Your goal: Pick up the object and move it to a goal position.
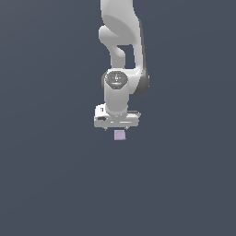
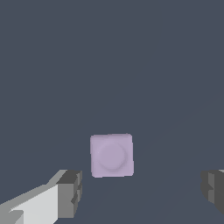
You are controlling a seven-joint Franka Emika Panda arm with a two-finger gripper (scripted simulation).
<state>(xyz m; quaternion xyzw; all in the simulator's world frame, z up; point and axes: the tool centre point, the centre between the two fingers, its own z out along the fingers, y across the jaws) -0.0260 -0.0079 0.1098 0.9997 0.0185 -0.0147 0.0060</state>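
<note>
The small pale lilac cube [image 1: 120, 135] lies on the flat grey floor, just below the white gripper [image 1: 117, 128] in the exterior view. In the wrist view the cube [image 2: 111, 155] shows its top face with a faint round dimple. My gripper [image 2: 141, 190] is open, its two dark fingertips [image 2: 70, 192] far apart with the cube in the gap, nearer one finger and touching neither. The gripper points straight down over the cube and holds nothing.
The plain dark grey floor [image 1: 55, 184] spreads all around. The white arm [image 1: 120, 50] rises behind the gripper. No other objects or goal marker show.
</note>
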